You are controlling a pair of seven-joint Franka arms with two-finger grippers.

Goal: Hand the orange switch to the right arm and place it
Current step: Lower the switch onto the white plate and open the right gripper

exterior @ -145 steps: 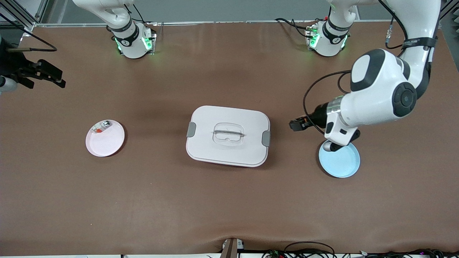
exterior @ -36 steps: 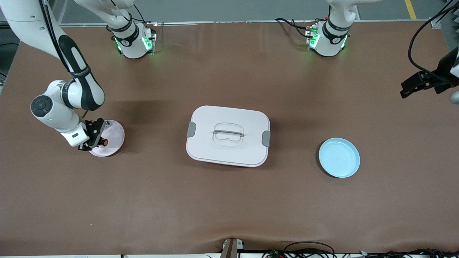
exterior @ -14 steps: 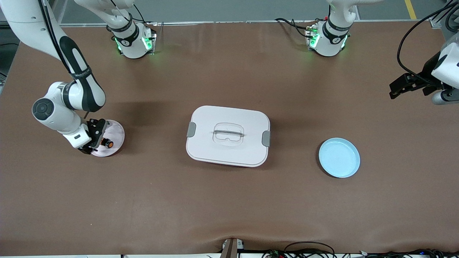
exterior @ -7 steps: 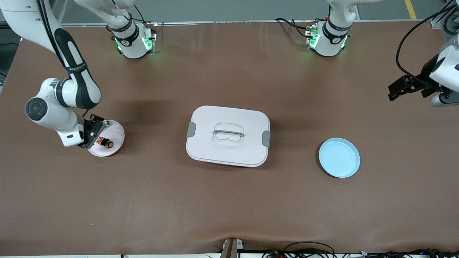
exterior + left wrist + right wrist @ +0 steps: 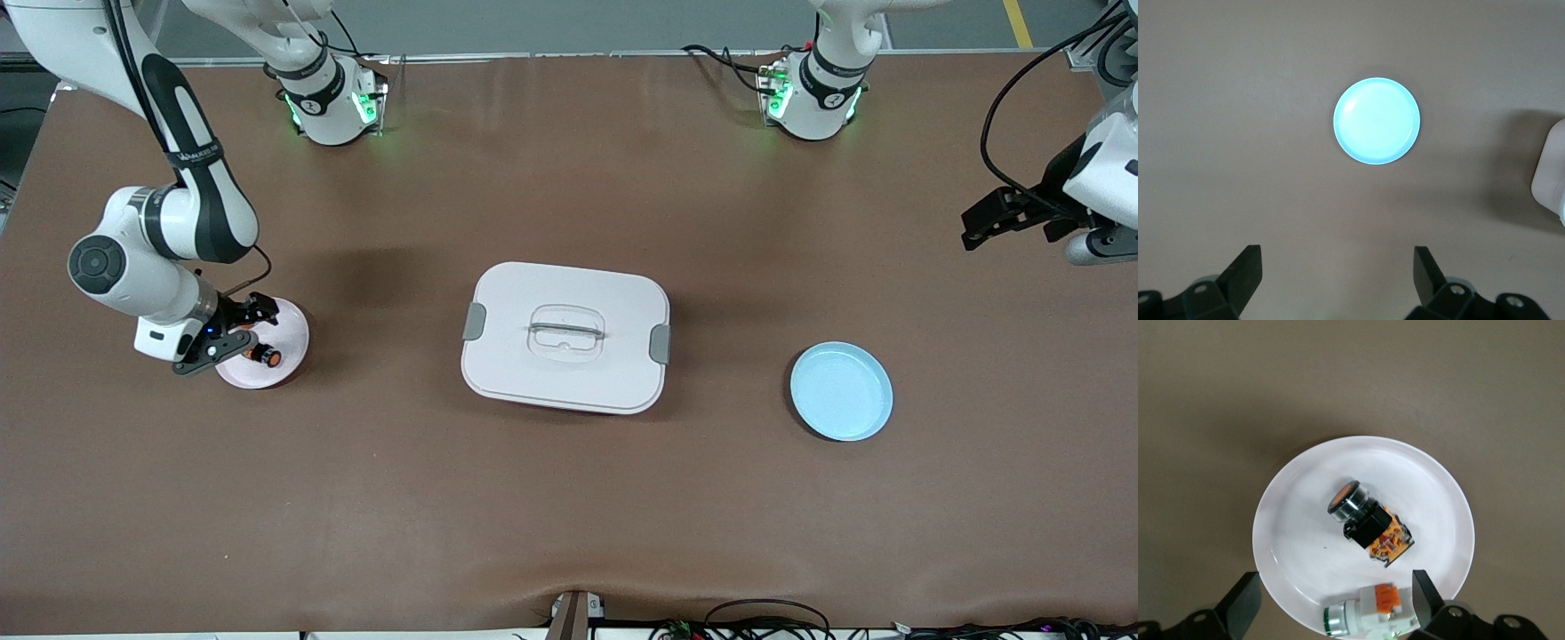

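The blue plate point(image 5: 841, 391) sits bare nearest my camera, toward the left arm's end of the counter point(image 5: 569, 498). The white box point(image 5: 565, 336) is closed in the middle. A little farther back, toward the right arm's end, is the pink plate point(image 5: 283, 356), and the switch point(image 5: 264, 356) lies on its side on it, orange cap pointing off toward the box. Beside it on the same plate is a second small part point(image 5: 1368, 617), green, white and orange.

The right gripper point(image 5: 233, 340) hangs over the pink plate with its fingers point(image 5: 1243, 603) spread apart and nothing between them; I judge the placing done.

What worries me now:
- The switch is round and on its side, so a nudge to the plate could roll it toward the rim or against the other part.
- The fingers are well above the plate (the rim looks shallow); coming down at a slant could clip the rim and tip or slide the plate.
- A finger dragging low could catch the second part and sweep both pieces together.

I would lift straight up before swinging out.

The left gripper point(image 5: 1000, 213) waits up over the counter edge at its own end, fingers point(image 5: 1245, 270) wide and empty. It is well apart from everything, so I see little risk there.
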